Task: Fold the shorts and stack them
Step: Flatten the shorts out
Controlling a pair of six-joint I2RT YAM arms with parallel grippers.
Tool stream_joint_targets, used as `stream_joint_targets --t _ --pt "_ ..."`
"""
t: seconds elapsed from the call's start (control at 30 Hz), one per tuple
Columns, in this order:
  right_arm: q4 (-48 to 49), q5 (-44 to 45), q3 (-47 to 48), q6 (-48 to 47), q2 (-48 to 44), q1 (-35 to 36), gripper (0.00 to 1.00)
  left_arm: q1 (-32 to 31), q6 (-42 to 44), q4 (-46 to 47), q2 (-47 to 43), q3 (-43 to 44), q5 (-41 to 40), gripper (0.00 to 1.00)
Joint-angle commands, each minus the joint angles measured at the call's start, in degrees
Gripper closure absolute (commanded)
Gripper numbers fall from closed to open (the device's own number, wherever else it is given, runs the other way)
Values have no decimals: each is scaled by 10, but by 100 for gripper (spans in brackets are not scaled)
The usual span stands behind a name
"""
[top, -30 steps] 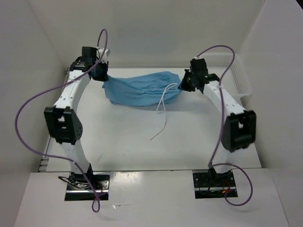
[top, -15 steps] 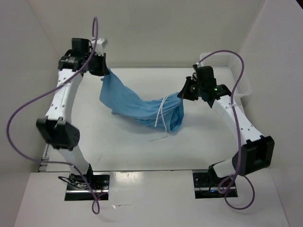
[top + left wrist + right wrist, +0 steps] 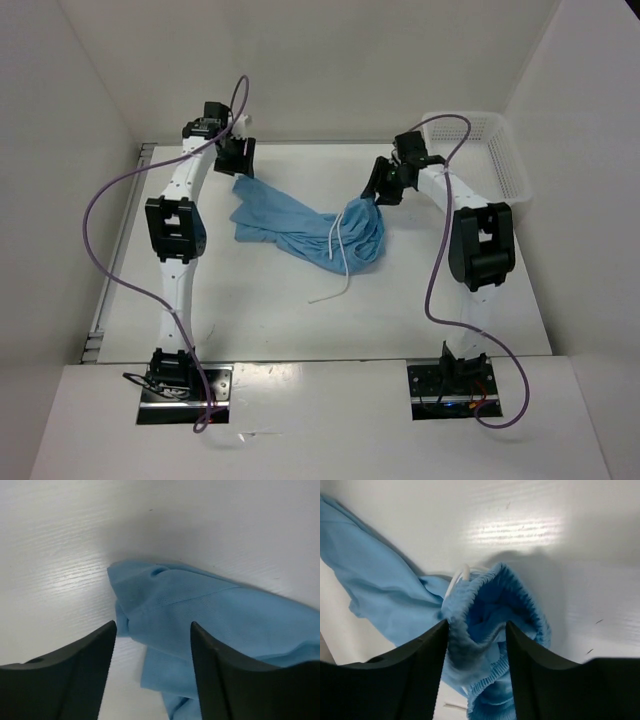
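Seemingly, crumpled shorts [image 3: 290,222] bury part of the drawstring [image 3: 340,268].

Two slim white arms on show, the left arm [image 3: 172,300] and the right arm [image 3: 470,320], each with a chunky black joint housing [image 3: 175,228] midway. Purple cables [image 3: 88,215] loop loosely down to black base plates [image 3: 183,385]. Up close, the fingers [image 3: 65,680] are smooth matte-black wedges.
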Motion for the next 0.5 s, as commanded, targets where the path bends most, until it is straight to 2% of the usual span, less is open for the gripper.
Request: stream_joint_targets --t 0.0,0.03,0.07,0.17,0.2,0.3,0.47 --pt "44 -24 46 24 -23 -29 43 15 1 -21 -62 15 3 29" --pt "52 -18 36 24 -35 -29 40 16 1 -21 -77 -7 10 28" --pt "62 -1 25 24 -65 -29 35 23 1 -8 -95 -67 16 27" --pt "67 24 -31 24 -118 -29 34 29 1 55 -174 -201 -10 25" --pt "67 24 -62 24 -126 -29 34 29 1 75 -192 -294 -17 25" --pt "67 29 -118 24 -156 -29 34 29 1 130 -242 -415 -28 25" --pt "89 15 -183 40 -181 -29 37 29 1 175 -249 -477 -28 28"
